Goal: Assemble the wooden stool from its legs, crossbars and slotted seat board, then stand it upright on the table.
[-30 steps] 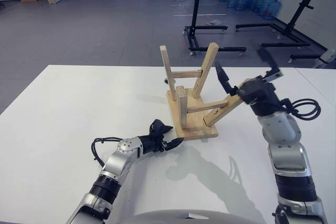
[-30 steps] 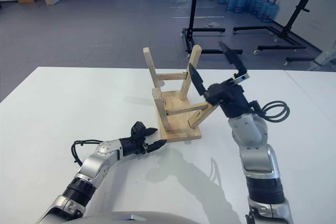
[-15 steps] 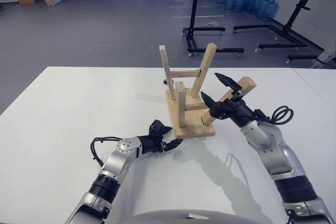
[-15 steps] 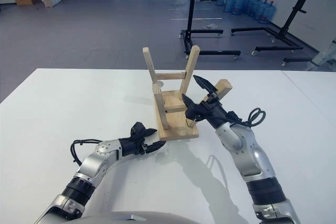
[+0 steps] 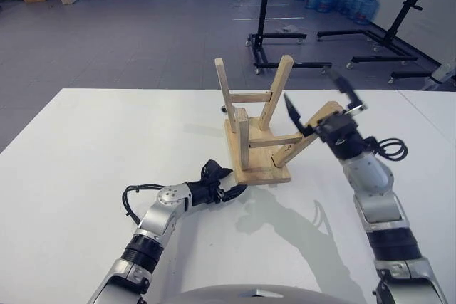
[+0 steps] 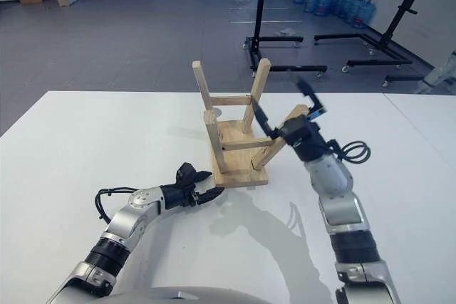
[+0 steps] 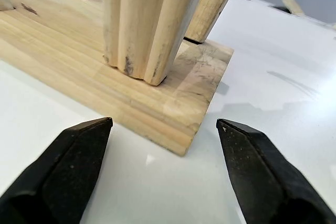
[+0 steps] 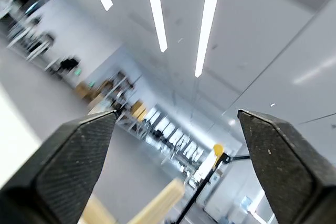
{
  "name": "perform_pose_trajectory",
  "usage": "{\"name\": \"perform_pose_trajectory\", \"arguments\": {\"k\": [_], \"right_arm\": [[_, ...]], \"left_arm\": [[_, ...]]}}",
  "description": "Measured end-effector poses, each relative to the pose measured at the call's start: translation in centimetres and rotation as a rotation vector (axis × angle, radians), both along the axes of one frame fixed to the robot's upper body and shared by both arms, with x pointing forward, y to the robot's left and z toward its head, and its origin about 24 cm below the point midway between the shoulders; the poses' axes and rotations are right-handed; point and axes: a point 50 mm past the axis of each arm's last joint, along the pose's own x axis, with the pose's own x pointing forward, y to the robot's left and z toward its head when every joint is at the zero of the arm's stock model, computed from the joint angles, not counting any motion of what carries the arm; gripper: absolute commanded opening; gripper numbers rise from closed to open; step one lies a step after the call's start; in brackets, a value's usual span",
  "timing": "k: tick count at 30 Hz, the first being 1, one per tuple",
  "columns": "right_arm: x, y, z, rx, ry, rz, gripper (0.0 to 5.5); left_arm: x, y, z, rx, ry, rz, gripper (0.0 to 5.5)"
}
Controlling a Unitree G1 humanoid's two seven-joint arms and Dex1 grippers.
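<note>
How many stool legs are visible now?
4. Two far legs, left and right, stand on the seat board. One near leg stands at its left front. The fourth leans toward the right side. None seems hidden.

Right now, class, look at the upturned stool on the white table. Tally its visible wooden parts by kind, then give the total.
Legs: 4
Crossbars: 2
Seat board: 1
Total: 7 wooden parts
</note>
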Motion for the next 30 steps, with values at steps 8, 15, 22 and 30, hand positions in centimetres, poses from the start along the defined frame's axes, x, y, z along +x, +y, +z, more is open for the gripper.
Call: {"name": "perform_pose_trajectory", "arguments": {"k": [8,15,22,30], "right_arm": [[1.5,-7.0,0.8,0.361,0.102,-0.219,4.25],[0.3,-8.3,-4.2,0.506,0.311,-0.276,4.25],[-0.5,-6.1,-6.0,0.546,0.425,-0.147,4.25],[-0.3,-4.8,-6.2,0.529,0.48,-0.021,4.25]], "left_arm": [[-1.6,3.5,5.8,-0.008,-0.215,0.064,3.65],[-0.9,4.1,10.0,-0.005,-0.365,0.081,3.65],[0.7,3.2,11.9,-0.019,-0.433,0.027,3.65],[3.1,0.7,14.4,-0.025,-0.526,-0.158,3.65]]}}
